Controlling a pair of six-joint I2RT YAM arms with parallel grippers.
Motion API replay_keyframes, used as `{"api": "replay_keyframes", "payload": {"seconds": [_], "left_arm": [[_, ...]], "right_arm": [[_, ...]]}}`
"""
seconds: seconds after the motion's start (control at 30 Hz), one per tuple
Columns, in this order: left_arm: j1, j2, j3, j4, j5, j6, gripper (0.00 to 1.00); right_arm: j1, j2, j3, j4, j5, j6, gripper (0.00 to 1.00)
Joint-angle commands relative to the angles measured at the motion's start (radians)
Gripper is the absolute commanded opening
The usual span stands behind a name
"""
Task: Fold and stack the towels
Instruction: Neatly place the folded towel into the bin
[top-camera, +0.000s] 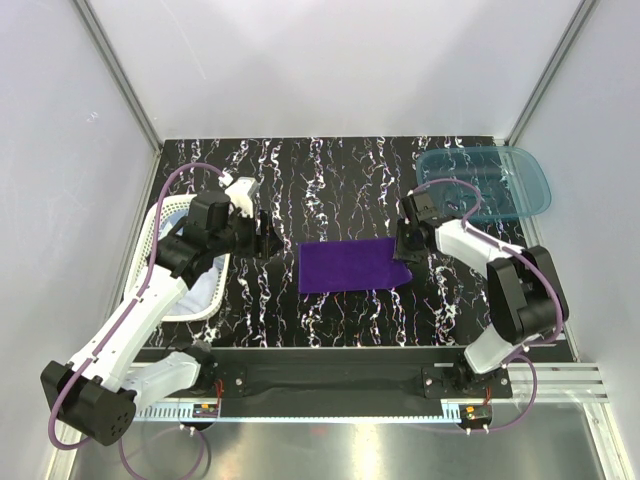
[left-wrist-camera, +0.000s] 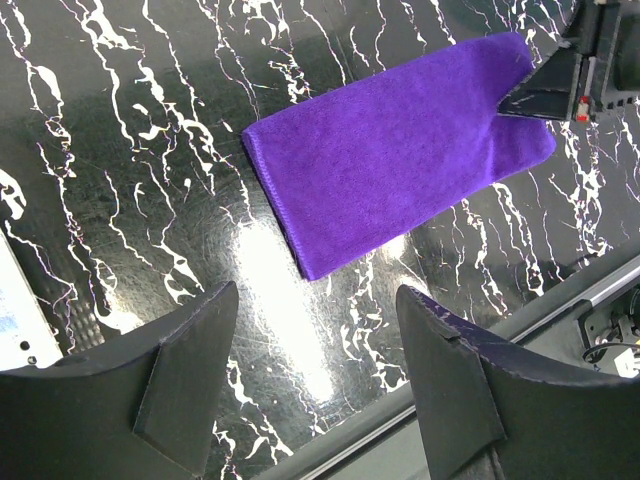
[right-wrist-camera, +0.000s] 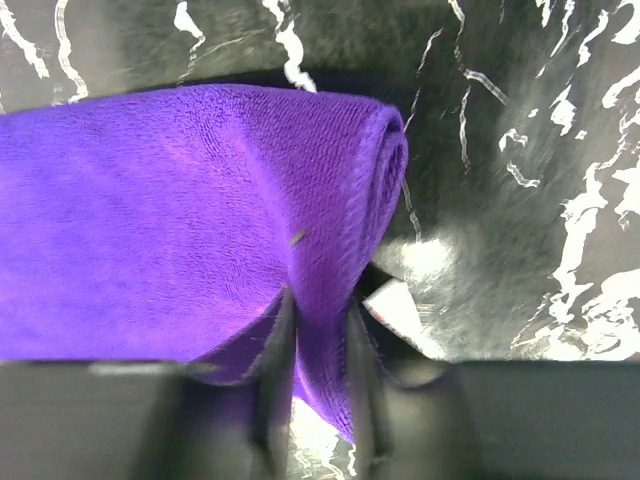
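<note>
A robotics laboratory test cell is shown. The work area is enclosed by plain white panel walls (top-camera: 330, 60) held in bare aluminium frame posts (top-camera: 118, 75). Two robot arms, the left arm (top-camera: 140, 315) and the right arm (top-camera: 465, 243), are bolted to a black mounting plate (top-camera: 330, 378) at the near edge of a black, white-veined table (top-camera: 330, 170). Purple cables (top-camera: 152, 250) are looped along the arms, and a slotted aluminium rail (top-camera: 570, 376) is seen at the table's near right corner.

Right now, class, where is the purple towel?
In the top view the purple towel lies at centre, its right edge pinched by the right gripper, the left gripper open just left of it.
</note>
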Motion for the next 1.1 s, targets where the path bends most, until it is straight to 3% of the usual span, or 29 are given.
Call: {"api": "replay_keyframes", "payload": {"seconds": [0.0, 0.03, 0.13, 0.2, 0.27, 0.37, 0.47, 0.57, 0.83, 0.87, 0.97, 1.07], "left_arm": [[0.005, -0.002, 0.009, 0.027, -0.023, 0.014, 0.70], [0.003, 0.000, 0.009, 0.028, -0.023, 0.013, 0.70], [0.005, 0.000, 0.009, 0.024, -0.024, 0.014, 0.70], [0.005, 0.000, 0.008, 0.024, -0.021, 0.016, 0.70], [0.005, -0.003, 0.009, 0.024, -0.014, 0.016, 0.70], [0.003, -0.011, 0.005, 0.028, -0.011, 0.014, 0.70], [0.003, -0.015, 0.005, 0.035, -0.009, 0.014, 0.70], [0.005, -0.009, 0.003, 0.031, -0.003, 0.013, 0.70], [0.003, -0.028, 0.005, 0.033, -0.015, 0.016, 0.70], [0.005, -0.028, 0.005, 0.031, -0.015, 0.016, 0.70], [0.005, -0.023, 0.006, 0.030, -0.023, 0.017, 0.70], [0.003, -0.020, 0.005, 0.030, -0.033, 0.014, 0.70]], "right_arm": [[0.005, 0.035, 0.054, -0.057, 0.054, -0.016, 0.39], [0.005, 0.036, 0.052, -0.051, 0.051, -0.028, 0.49], [-0.007, 0.026, 0.035, -0.041, 0.039, -0.053, 0.61], [-0.052, 0.016, 0.005, -0.025, -0.051, -0.063, 0.75], [-0.093, 0.013, -0.018, 0.001, -0.097, -0.070, 0.80], [-0.107, 0.041, -0.011, 0.004, -0.148, -0.093, 0.80], [-0.127, 0.068, -0.008, 0.019, -0.193, -0.102, 0.76], [-0.133, 0.072, -0.024, 0.038, -0.223, -0.108, 0.62], [-0.133, 0.104, -0.028, 0.053, -0.263, -0.102, 0.41], [-0.131, 0.111, -0.017, 0.048, -0.263, -0.100, 0.29], [-0.131, 0.104, 0.007, 0.039, -0.280, -0.108, 0.10], [-0.131, 0.095, 0.059, 0.010, -0.279, -0.128, 0.01]]}}
